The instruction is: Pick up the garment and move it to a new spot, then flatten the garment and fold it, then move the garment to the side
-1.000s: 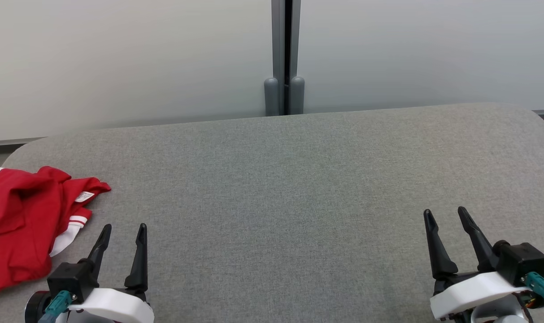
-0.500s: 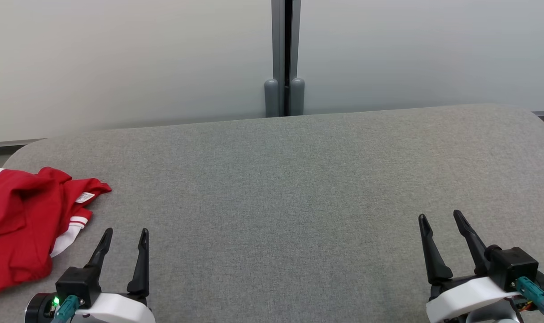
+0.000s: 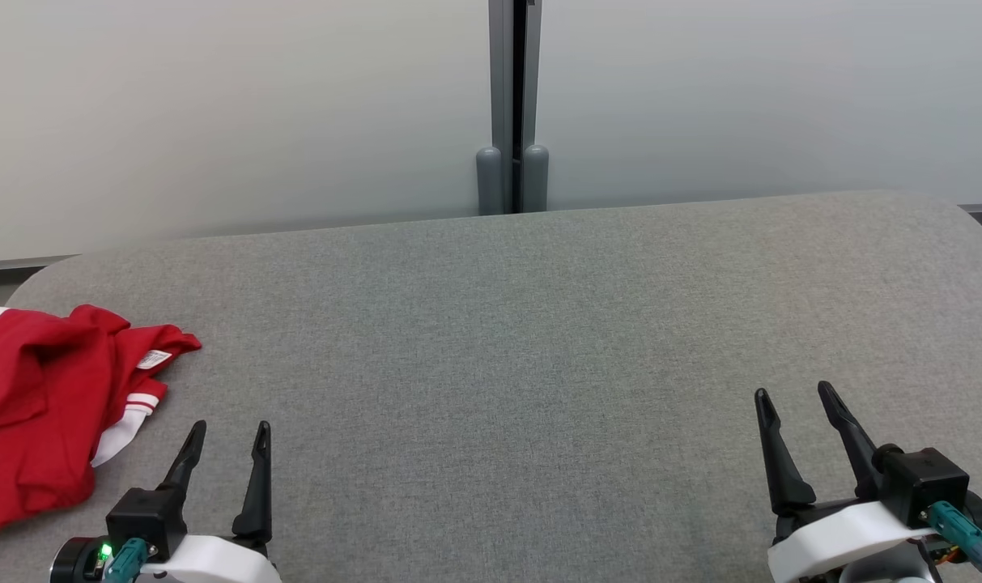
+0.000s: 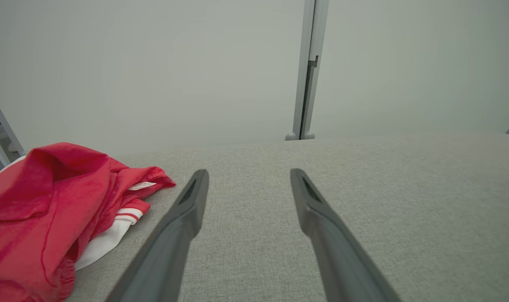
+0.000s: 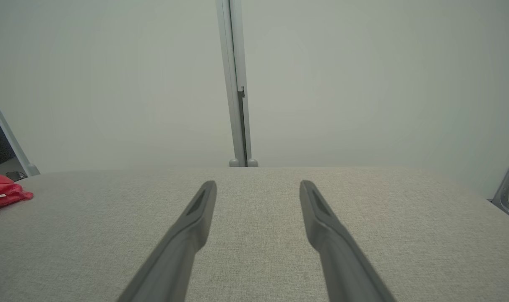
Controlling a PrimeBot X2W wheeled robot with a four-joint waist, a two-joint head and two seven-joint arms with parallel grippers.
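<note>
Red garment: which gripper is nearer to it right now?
Left. The left gripper sits open just beside the red garment, apart from it; the right gripper is open far across the grey table.

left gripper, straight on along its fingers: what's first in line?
Looks free: bare table ahead of the left gripper, then the wall. The garment lies off to its left. Height unclear.

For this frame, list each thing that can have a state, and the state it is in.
garment: crumpled heap at the left end of the table, unfolded, untouched.
left gripper: open, empty, beside the garment, apart from it.
right gripper: open, empty, far from the garment.
</note>
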